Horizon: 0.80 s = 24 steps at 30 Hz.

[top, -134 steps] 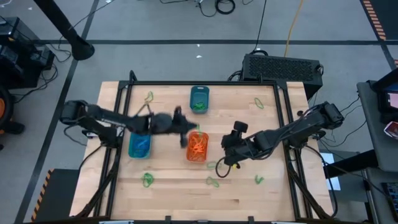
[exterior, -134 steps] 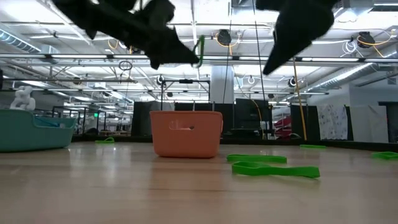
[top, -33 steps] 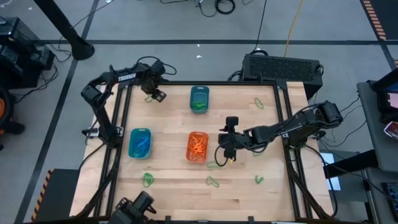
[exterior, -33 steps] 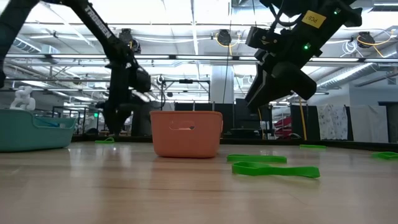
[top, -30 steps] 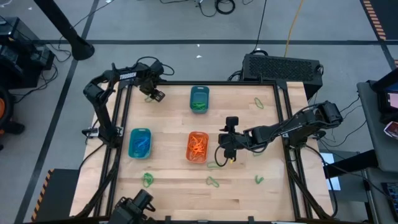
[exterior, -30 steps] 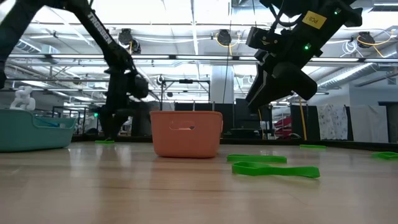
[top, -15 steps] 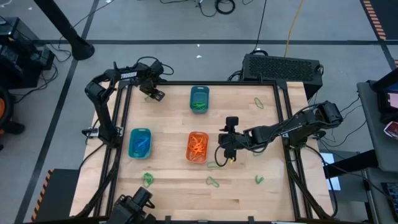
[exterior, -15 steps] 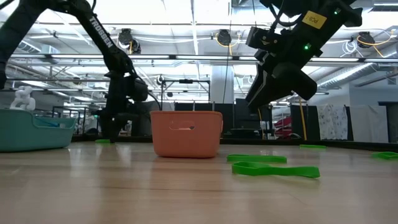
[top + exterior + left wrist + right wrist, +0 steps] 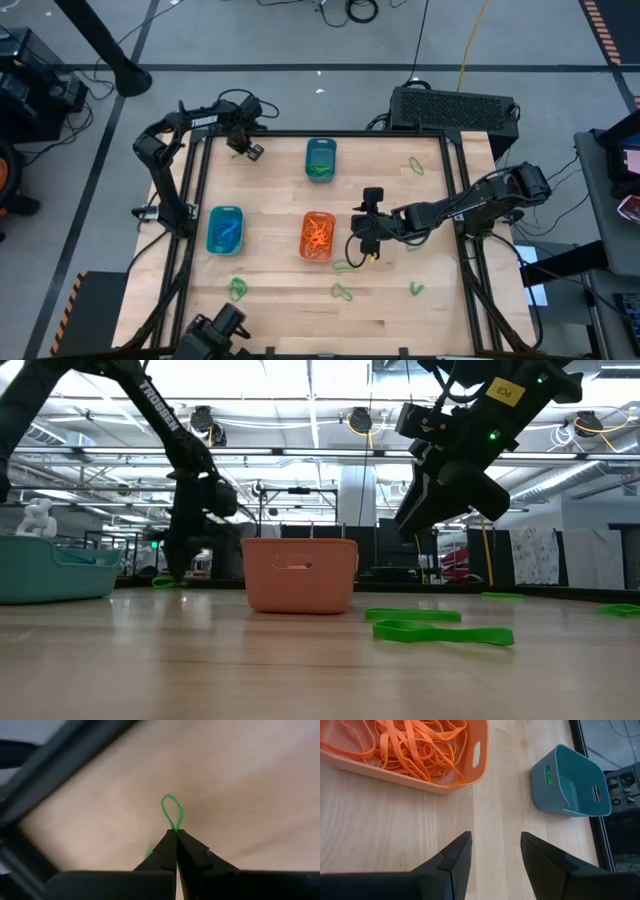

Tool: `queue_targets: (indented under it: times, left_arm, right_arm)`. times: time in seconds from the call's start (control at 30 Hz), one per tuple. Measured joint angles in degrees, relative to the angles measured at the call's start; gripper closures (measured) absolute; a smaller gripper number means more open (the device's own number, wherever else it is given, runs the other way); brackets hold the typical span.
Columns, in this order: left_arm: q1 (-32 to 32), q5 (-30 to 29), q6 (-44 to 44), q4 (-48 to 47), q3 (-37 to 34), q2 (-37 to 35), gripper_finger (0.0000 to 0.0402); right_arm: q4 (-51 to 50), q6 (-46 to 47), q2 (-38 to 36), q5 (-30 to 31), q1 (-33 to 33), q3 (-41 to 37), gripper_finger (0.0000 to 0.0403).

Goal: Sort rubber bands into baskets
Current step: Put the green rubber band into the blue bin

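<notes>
Wood-slat worktop (image 9: 270,285) under ceiling strip lights. Left claw (image 9: 176,832) pinched a green band (image 9: 172,813) at the corner beyond the teal basket (image 9: 320,158). Right claw (image 9: 492,851) hung apart beside the orange basket (image 9: 317,236).

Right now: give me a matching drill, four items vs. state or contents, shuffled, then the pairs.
Column one:
1. left gripper
2. right gripper
3. orange basket
4. dark teal basket

Column two:
A. holds orange bands
B. open above bare wood
C. holds green bands
D. shut on a green rubber band

Pairs: 1-D, 2-B, 3-A, 4-C
</notes>
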Motion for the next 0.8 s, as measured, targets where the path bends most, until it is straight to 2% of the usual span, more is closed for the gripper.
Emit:
queue_targets:
  times: [0.2,0.37,0.57,0.8]
  left_arm:
    - [-4.35,7.51,0.19,-0.7,0.0,-4.8,0.0398]
    - [-11.45,14.31,-0.17,3.13,0.0,-10.44,0.0399]
    - [-22.3,16.64,-6.9,18.15,0.03,-12.45,0.0399]
    - [-30.24,16.61,-9.12,37.07,0.02,-7.62,0.04]
  right_arm:
    - [0.04,-0.04,0.0,0.0,-0.11,0.0,0.0241]
    - [0.22,-0.02,0.0,0.02,-0.74,0.0,0.0241]
    - [0.39,0.14,0.0,0.01,-1.39,0.02,0.0241]
    - [0.42,0.11,0.0,0.02,-1.49,0.02,0.0241]
